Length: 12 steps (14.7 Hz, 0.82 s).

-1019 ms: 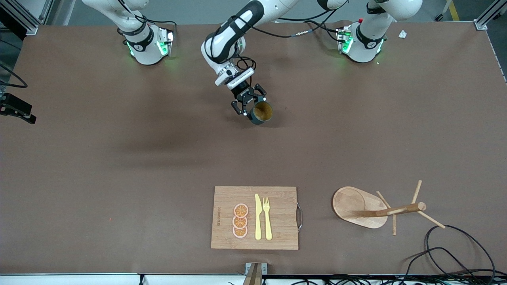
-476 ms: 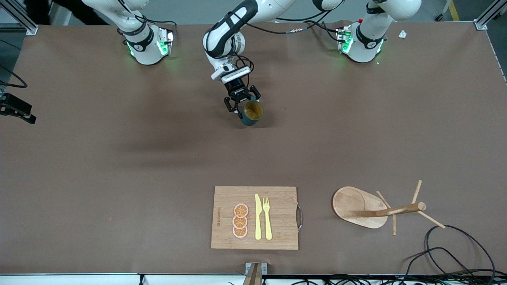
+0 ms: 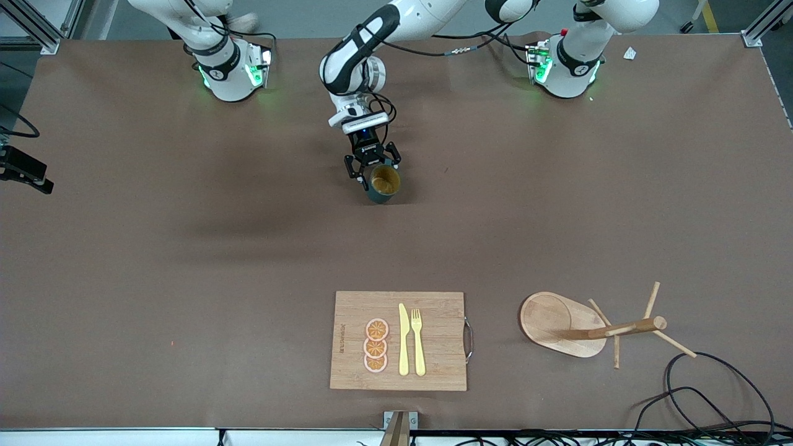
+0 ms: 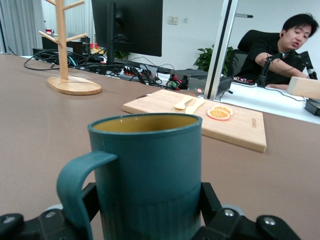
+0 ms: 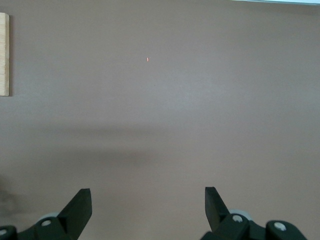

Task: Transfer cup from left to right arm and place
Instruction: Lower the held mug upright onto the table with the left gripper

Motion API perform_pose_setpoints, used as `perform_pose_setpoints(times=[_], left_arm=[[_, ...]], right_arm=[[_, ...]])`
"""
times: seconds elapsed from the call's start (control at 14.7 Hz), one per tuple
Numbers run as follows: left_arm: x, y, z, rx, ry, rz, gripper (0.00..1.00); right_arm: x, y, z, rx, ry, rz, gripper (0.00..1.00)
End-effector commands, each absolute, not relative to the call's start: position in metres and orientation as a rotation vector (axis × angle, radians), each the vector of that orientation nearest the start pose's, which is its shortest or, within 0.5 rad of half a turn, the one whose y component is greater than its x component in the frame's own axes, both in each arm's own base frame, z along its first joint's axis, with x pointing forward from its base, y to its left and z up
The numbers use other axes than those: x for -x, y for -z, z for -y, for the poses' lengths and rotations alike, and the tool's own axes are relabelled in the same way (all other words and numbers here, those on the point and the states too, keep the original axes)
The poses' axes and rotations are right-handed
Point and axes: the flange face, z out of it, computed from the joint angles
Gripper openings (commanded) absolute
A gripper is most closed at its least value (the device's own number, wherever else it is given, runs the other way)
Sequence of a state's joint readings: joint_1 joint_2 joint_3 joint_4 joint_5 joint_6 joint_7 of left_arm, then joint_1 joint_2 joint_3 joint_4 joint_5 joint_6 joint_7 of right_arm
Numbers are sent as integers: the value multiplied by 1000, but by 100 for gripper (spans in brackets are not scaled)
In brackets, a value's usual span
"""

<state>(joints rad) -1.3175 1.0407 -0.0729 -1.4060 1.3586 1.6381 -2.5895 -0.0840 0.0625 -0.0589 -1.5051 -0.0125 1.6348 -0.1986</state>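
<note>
The dark teal cup, ribbed, with a tan-yellow inside, stands upright in my left gripper, over the table's middle near the robots' bases. In the left wrist view the cup fills the foreground, its loop handle to one side, and the gripper is shut on its lower body with a black finger on each flank. I cannot tell if its base touches the table. My right gripper is open and empty, high over bare table, partly visible at the left edge of the front view.
A wooden cutting board with orange slices, a yellow knife and a fork lies near the front edge. A wooden mug tree stands toward the left arm's end. Black cables lie at that front corner.
My left gripper has carried the cup a little toward the right arm's end of the table and turned more upright. The right arm has not visibly moved.
</note>
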Motion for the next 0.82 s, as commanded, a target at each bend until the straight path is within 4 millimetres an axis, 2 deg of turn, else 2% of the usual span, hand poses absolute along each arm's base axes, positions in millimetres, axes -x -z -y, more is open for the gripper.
perform_pose_setpoints(times=[0.0, 0.14, 0.2, 0.27, 0.34, 0.61, 0.75], left_arm=[[-219, -63, 636, 2325, 1918, 477, 54], [-218, -52, 634, 2347, 1911, 458, 55], [-217, -49, 633, 2350, 1908, 462, 70], [-217, -48, 633, 2352, 1910, 475, 96], [-217, -49, 633, 2352, 1902, 476, 100], [-215, -65, 638, 2341, 1852, 429, 100], [-215, -91, 644, 2346, 1739, 418, 100]], right_arm=[[-569, -629, 86, 3162, 112, 78, 100], [-569, -628, 87, 3163, 109, 73, 100], [-569, -628, 87, 3163, 109, 73, 100], [-569, -628, 88, 3163, 109, 71, 100], [-569, -628, 87, 3163, 109, 73, 100], [-569, -628, 87, 3162, 107, 73, 100], [-569, -628, 87, 3162, 107, 73, 100]])
